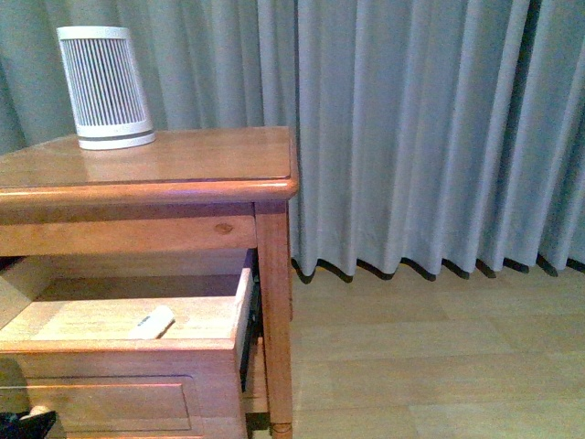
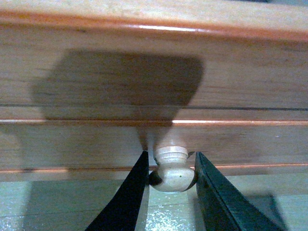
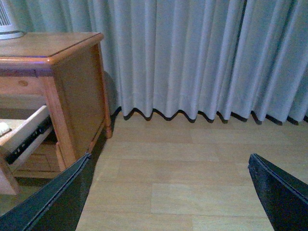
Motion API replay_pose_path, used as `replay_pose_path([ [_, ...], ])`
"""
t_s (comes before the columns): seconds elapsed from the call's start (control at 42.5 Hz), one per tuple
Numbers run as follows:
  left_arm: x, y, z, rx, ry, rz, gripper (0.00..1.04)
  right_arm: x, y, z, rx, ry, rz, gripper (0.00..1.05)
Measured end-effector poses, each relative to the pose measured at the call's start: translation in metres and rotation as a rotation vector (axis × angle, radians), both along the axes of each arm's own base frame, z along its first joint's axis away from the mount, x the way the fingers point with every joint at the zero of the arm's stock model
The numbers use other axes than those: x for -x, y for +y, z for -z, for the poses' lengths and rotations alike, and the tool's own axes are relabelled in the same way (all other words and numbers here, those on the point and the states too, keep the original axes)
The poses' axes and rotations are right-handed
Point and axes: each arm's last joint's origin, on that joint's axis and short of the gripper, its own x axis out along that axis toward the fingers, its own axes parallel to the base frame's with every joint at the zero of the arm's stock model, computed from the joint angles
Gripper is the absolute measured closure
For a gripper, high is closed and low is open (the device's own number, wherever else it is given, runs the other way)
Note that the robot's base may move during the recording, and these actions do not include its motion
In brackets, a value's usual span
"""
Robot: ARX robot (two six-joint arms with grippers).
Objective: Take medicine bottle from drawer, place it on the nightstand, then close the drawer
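Front view. The nightstand [image 1: 201,160] is standing at 9 o'clock against a grey-blue curtain [image 1: 420,128], which is hanging across the whole background down to a pale wood floor [image 1: 439,357]. A white ribbed cylinder [image 1: 104,87] is standing upright on the nightstand's top, at 10 o'clock and near the rear edge. The drawer [image 1: 110,346] is pulled well out, showing its pale interior. The bottle [image 1: 155,322] is lying on its side on the drawer's bottom, at 7 o'clock, close behind the front wall and apart from the side walls. A dark shape [image 1: 26,424] is showing in the 7 o'clock corner, in front of the drawer's face. It is perhaps part of the left arm, but it is too cropped to tell.

Left wrist view. The left gripper [image 2: 171,156] is closing around the drawer's round knob [image 2: 172,172]. Its two dark fingers [image 2: 130,197] are pressing on opposite sides of the knob, just off the recessed panel of the drawer's front.

Right wrist view. The right gripper [image 3: 170,156] is hanging over bare floor, well apart from the nightstand. Its fingers [image 3: 53,202] are spread wide and holding nothing. The open drawer and a sliver of the bottle [image 3: 4,128] are showing at the picture's edge.
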Motion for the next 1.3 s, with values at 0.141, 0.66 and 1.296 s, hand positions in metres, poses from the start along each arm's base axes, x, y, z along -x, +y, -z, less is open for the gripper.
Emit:
replay_pose_path([
  [0.141, 0.008, 0.001, 0.001, 0.002, 0.008, -0.004, 0.80, 0.000, 0.000, 0.000, 0.000, 0.000, 0.000, 0.07],
  [0.66, 0.013, 0.006, -0.007, -0.013, -0.014, -0.025, 0.49, 0.000, 0.000, 0.000, 0.000, 0.000, 0.000, 0.07],
  [1.296, 0.023, 0.022, -0.038, -0.030, -0.088, -0.093, 0.07, 0.000, 0.000, 0.000, 0.000, 0.000, 0.000, 0.07],
])
